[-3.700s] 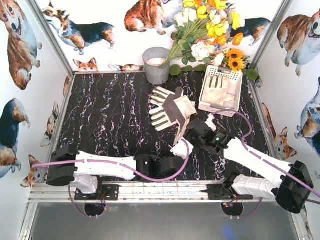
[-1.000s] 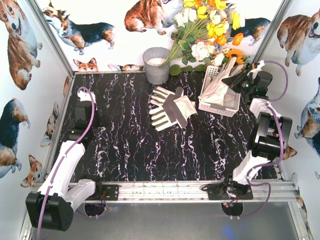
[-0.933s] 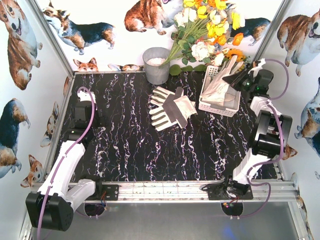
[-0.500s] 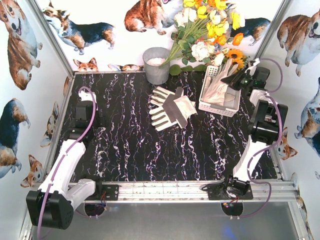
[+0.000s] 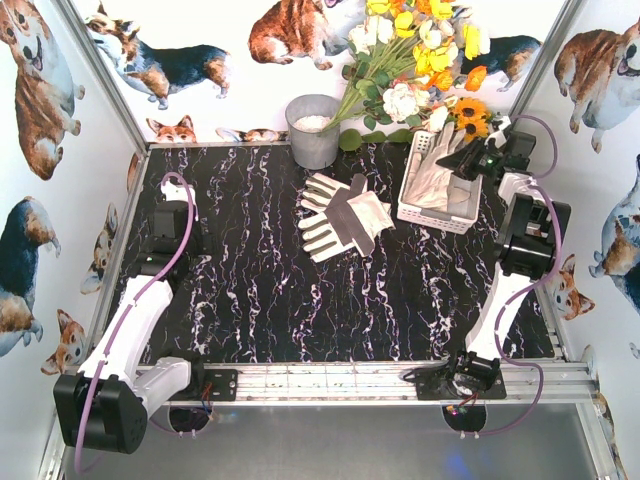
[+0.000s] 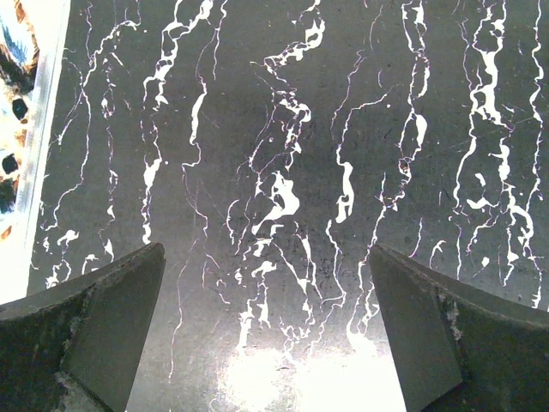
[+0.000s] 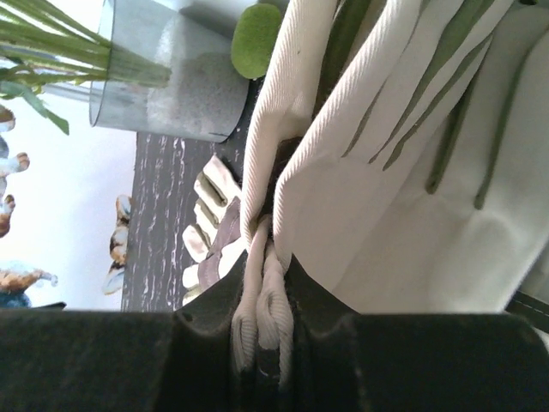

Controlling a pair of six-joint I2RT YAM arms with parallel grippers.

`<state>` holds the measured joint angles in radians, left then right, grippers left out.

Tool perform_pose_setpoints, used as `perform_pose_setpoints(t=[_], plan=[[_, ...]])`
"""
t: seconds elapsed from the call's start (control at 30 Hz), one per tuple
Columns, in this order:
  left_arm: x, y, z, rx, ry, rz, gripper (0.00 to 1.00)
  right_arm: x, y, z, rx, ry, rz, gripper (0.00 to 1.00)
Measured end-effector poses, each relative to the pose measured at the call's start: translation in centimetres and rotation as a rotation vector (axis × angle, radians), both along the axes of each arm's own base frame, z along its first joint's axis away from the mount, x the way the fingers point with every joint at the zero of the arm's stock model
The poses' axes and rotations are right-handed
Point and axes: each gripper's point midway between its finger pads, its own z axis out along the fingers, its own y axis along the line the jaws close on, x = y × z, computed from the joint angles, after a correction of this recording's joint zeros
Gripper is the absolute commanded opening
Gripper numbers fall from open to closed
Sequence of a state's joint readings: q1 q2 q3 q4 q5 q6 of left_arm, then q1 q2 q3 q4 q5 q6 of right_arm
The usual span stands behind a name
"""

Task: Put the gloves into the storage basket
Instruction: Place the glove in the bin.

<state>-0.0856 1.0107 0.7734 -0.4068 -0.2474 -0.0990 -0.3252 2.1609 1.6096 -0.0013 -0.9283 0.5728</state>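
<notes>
Now that we have carried one glove (image 5: 437, 172) over the storage basket (image 5: 437, 221), our right gripper (image 7: 266, 322) stays clamped on its cuff; other gloves (image 5: 340, 215) wait near the basket, left gripper (image 6: 266, 335) spread empty.

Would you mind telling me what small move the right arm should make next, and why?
Probably open the right gripper: it is shut on the cuff of a glove that hangs over the storage basket, so letting go should drop it inside.

Glove (image 5: 435, 180) over storage basket (image 5: 436, 219); gloves (image 5: 340, 215), perhaps two, mid-table.
</notes>
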Motion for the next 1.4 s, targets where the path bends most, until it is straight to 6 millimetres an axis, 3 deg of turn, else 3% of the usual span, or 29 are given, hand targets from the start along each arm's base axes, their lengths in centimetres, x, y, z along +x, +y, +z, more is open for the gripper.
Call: perform_pose_setpoints(t=[0.4, 0.77, 1.13, 1.27, 1.4], plan=[[0.0, 0.0, 0.0, 0.004, 0.001, -0.004, 1.00, -0.7, 2.9, 0.7, 0.042, -0.024, 0.116, 0.00], [0.0, 0.0, 0.0, 0.005, 0.002, -0.005, 1.00, 0.0, 0.6, -4.5, -0.048, 0.139, -0.006, 0.00], [0.0, -0.3, -0.1, -0.006, 0.002, -0.019, 1.00, -0.3, -1.2, -6.2, -0.269, 0.257, -0.082, 0.01], [0.0, -0.4, 0.0, -0.011, 0.001, -0.026, 1.00, -0.5, -1.1, -7.0, -0.386, 0.295, -0.099, 0.10], [0.0, -0.5, 0.3, -0.015, -0.011, -0.030, 1.00, -1.1, -1.4, -8.0, -0.489, 0.350, -0.121, 0.37]])
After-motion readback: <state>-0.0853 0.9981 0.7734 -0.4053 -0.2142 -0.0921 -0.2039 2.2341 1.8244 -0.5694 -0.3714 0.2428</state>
